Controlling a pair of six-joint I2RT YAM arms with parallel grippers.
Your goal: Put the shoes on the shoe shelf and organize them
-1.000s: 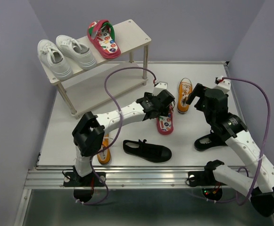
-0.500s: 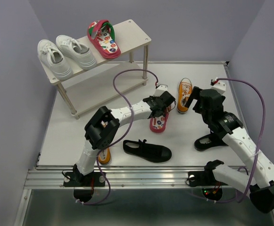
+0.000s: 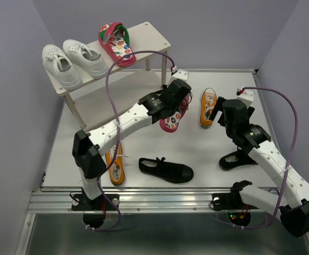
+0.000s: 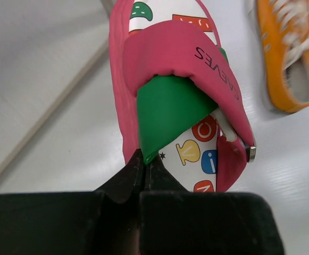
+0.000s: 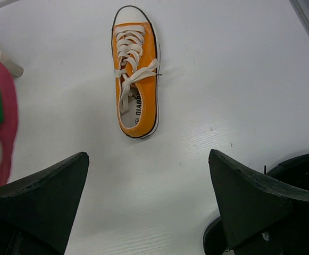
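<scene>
Eight shoes (image 3: 165, 170), one shoe shelf (image 3: 151, 37)

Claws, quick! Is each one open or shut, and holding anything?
Left claw: shut on the red flip-flop.
Right claw: open, holding nothing.

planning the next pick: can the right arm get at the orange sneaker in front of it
Likely yes: the right gripper is open and the orange sneaker lies just ahead with only bare table between; the flip-flop hangs aside.
</scene>
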